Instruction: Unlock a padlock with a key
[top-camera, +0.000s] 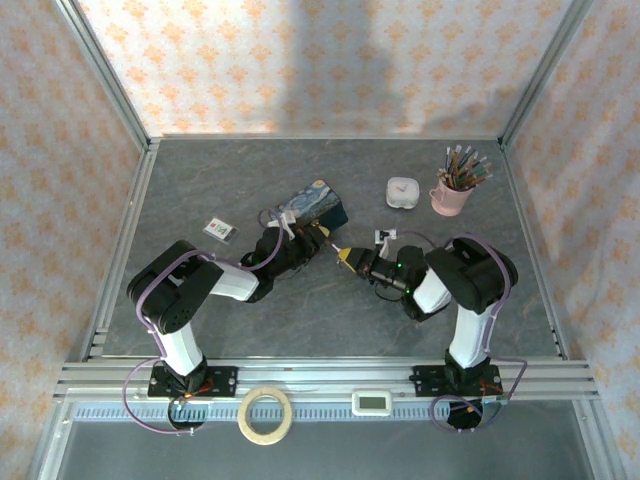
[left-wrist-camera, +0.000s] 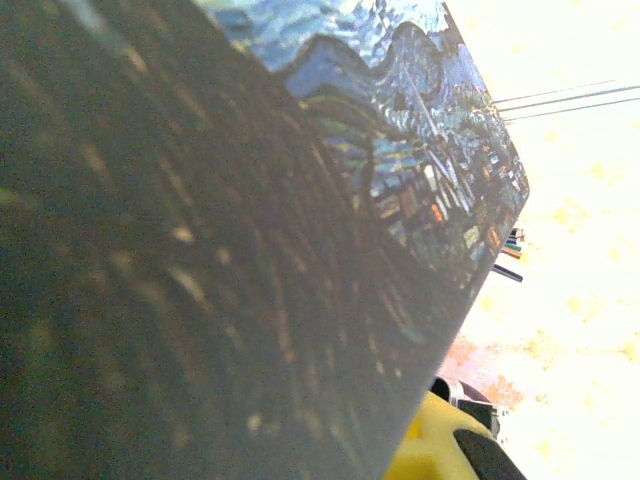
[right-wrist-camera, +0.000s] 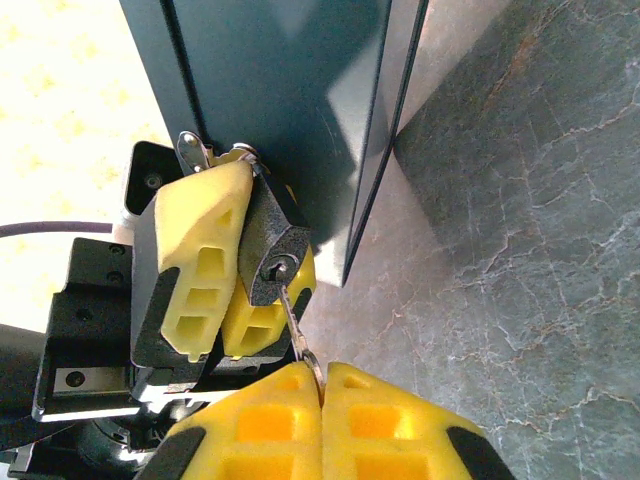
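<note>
In the right wrist view the small dark padlock (right-wrist-camera: 270, 260) is clamped between the yellow fingers of my left gripper (right-wrist-camera: 245, 265), keyhole facing the camera. Its silvery shackle (right-wrist-camera: 190, 150) pokes out behind the fingers. The thin silvery key (right-wrist-camera: 295, 315) runs from the keyhole down to my right gripper (right-wrist-camera: 322, 375), which is shut on the key's head. From above, the left gripper (top-camera: 315, 240) and right gripper (top-camera: 347, 258) meet tip to tip just in front of the blue painted tin (top-camera: 312, 204).
The tin (right-wrist-camera: 290, 90) stands right behind the padlock, and its painted face (left-wrist-camera: 400, 150) looms close in the left wrist view. A white round-cornered case (top-camera: 402, 192) and a pink cup of pens (top-camera: 452, 195) sit at the back right. A small card (top-camera: 219, 229) lies at the left.
</note>
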